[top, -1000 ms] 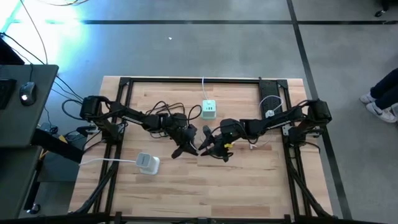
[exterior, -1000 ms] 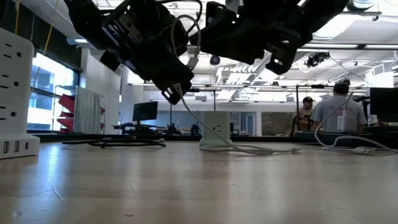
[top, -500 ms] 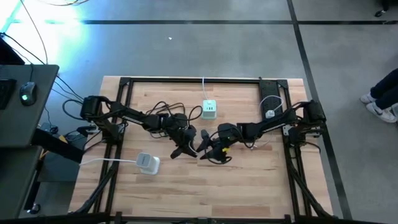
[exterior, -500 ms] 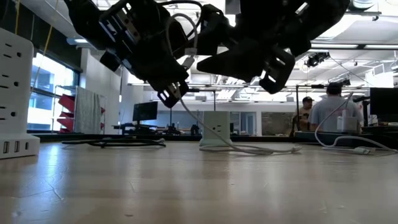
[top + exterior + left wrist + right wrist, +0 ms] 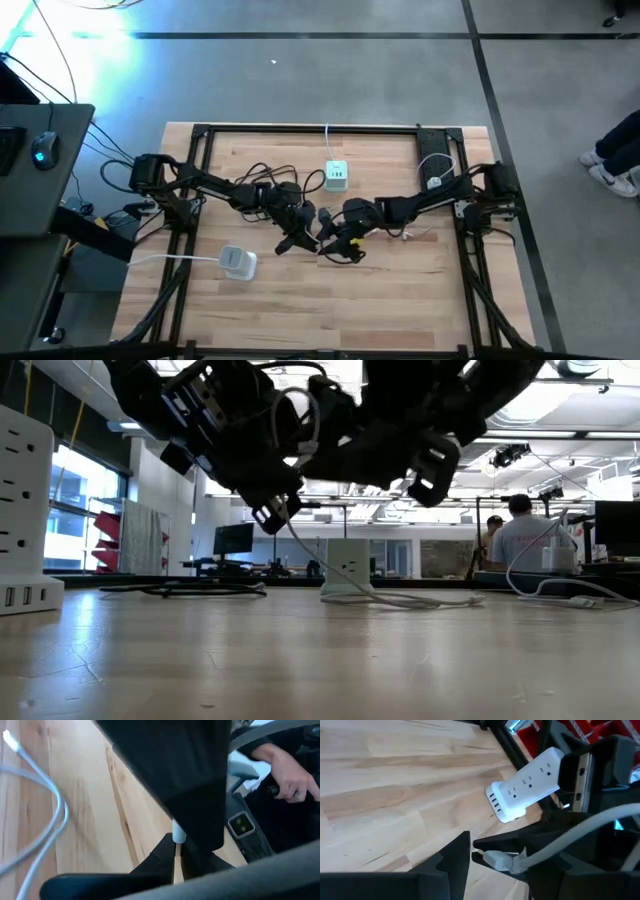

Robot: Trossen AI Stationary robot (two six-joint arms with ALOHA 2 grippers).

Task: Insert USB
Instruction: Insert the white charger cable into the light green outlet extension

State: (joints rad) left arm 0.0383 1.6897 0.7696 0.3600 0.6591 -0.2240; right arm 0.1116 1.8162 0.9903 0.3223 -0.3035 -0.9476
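A white USB cable's plug [image 5: 494, 860] is held above the table's middle by my left gripper [image 5: 300, 238], which is shut on it. My right gripper [image 5: 331, 247] is open just to the plug's right. In the right wrist view its fingers [image 5: 451, 861] stand on either side of the plug. A white power strip [image 5: 237, 262] with USB ports on the side of its base stands upright on the wood near the left. A pale green charger cube [image 5: 336, 176] stands at the far centre. My left gripper pinches the cable's plug end [image 5: 178, 834] between its two fingers, with the white plug sticking out past the fingertips. The plug is lifted clear of the table, and the cable [image 5: 300, 545] hangs slack from it down to the wood. Whether my right gripper touches the plug I cannot tell.
Black cables [image 5: 265, 180] lie tangled at the far left of centre. A second white cable [image 5: 432, 176] lies at the far right, and a black frame rail [image 5: 310, 128] runs round the table. A person [image 5: 525, 545] stands beyond the table, and a hand [image 5: 287, 770] shows.
My right gripper has moved toward the table's left and a little down, closing in on my left gripper and the plug it holds. My left gripper has stayed in place with the plug.
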